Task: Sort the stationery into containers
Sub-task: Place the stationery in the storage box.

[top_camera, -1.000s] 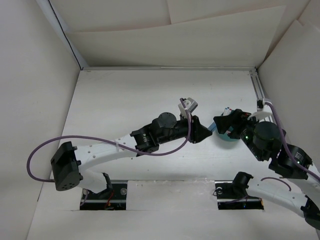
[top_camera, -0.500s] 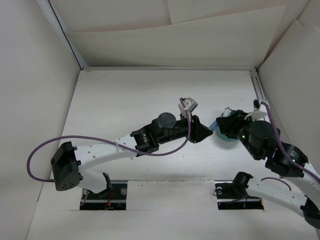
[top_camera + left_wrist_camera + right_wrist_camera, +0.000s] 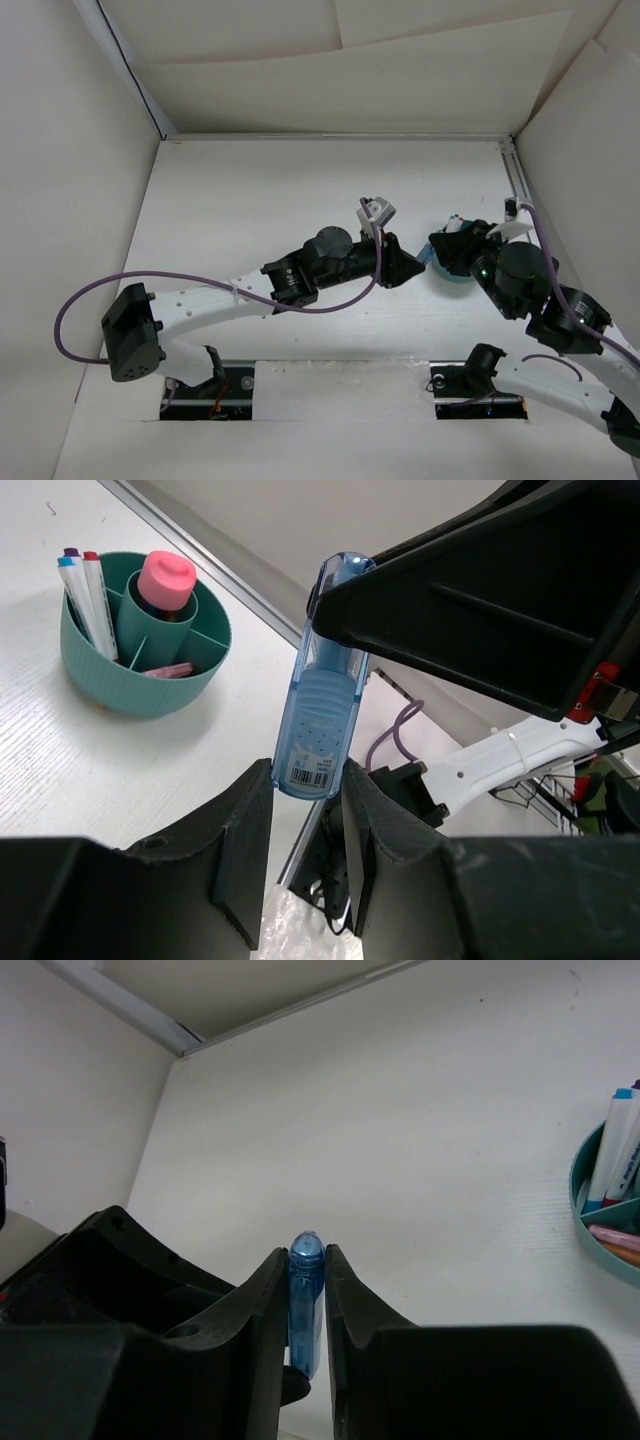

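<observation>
Your right hand (image 3: 305, 1252) has edged toward the left hand (image 3: 307, 782); both clamp the translucent, barcoded blue marker (image 3: 322, 710) above the tabletop (image 3: 60, 780) toward its right edge, near the teal cup (image 3: 120, 688)

A round teal-green plastic cup with inner dividers (image 3: 130, 685) stands on the white table (image 3: 60, 770), right of centre. A stubby pink-capped glue stick (image 3: 165, 580) stands in its middle compartment, and thin white pens (image 3: 85, 590) lean in an outer one. Beside the cup, above the table, a short blue marker (image 3: 325, 710) is held between the left hand (image 3: 308, 775) and the right hand (image 3: 305, 1255).
</observation>
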Controlling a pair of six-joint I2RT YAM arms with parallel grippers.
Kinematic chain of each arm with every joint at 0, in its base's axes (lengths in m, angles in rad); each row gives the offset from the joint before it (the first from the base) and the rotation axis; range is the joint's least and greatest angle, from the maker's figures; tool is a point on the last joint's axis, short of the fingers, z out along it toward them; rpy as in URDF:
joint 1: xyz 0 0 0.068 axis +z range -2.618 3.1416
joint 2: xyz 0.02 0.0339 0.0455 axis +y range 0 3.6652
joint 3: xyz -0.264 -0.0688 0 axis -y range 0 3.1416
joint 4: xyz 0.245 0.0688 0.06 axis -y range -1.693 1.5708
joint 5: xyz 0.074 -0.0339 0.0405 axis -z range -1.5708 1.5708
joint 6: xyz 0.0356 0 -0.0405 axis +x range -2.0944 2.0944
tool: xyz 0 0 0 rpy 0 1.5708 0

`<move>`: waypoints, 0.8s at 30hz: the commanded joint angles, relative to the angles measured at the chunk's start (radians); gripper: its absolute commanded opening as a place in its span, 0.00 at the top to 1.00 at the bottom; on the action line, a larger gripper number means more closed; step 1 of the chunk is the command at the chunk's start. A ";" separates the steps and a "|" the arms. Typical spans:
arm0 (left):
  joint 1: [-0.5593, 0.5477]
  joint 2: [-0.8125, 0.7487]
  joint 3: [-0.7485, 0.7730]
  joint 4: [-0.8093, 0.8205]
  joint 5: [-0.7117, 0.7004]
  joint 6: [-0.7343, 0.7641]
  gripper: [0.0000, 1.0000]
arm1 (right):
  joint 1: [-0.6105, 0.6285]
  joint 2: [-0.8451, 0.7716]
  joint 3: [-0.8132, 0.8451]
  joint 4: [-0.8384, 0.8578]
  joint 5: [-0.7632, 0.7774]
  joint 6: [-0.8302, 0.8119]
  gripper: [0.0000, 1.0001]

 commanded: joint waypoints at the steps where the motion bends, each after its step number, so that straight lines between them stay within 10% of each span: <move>1: -0.004 -0.028 -0.003 0.083 0.027 0.015 0.89 | -0.006 -0.016 -0.009 0.056 0.002 -0.007 0.79; 6: -0.004 -0.019 -0.003 0.083 0.027 0.015 0.78 | -0.006 -0.016 -0.009 0.056 0.002 0.002 0.87; 11: -0.004 -0.019 0.006 0.083 0.027 0.015 0.40 | -0.006 -0.025 -0.008 0.029 0.048 0.002 0.88; 24: -0.004 -0.080 0.005 -0.018 -0.101 0.045 0.18 | -0.006 -0.034 0.029 -0.079 0.235 0.011 0.88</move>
